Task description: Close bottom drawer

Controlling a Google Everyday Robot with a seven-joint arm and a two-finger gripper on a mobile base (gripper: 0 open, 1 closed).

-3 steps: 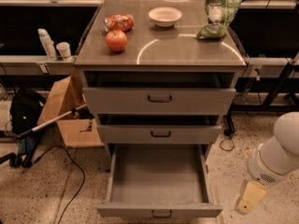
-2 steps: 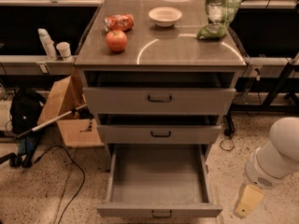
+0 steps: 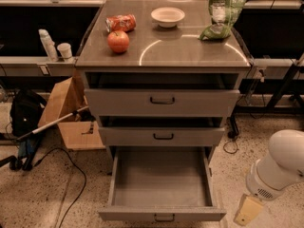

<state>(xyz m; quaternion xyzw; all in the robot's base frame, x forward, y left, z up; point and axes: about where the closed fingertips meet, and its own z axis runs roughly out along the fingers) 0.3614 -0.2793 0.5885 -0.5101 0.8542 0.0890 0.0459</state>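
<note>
**Bottom drawer stands fully open, gripper low at its right**

The bottom drawer (image 3: 161,189) is pulled far out of the grey cabinet (image 3: 190,51), towards the camera. Its deep grey tray is bare, and its plain front sits at the lower edge of the view with a small black loop handle (image 3: 164,217) at its middle. Above it, the middle drawer (image 3: 161,137) and the top drawer (image 3: 161,101) each stick out a little, with a dark gap over each front.

No writing can be read anywhere. The red can (image 3: 120,23) and the green bag (image 3: 222,11) on the cabinet top carry print, but it is too small to make out. An apple (image 3: 118,41) sits just in front of the red can, and a white bowl (image 3: 167,16) stands at the back between can and bag.

The gripper (image 3: 247,212) hangs low over the speckled floor, just to the right of the bottom drawer's front corner and not touching it. It shows as a pale yellow piece below the arm's white rounded housing (image 3: 280,163). Whether it is open or closed cannot be told.

Left of the cabinet are a cardboard box (image 3: 66,113) and a black bag (image 3: 26,115). A white bottle (image 3: 47,44) and a cup (image 3: 64,50) stand on a ledge behind them.

Against the earlier frames, the arm and gripper have sunk slightly and drifted a little to the left. The bottom drawer is out just as far as before, and nothing on the cabinet top has moved.
</note>
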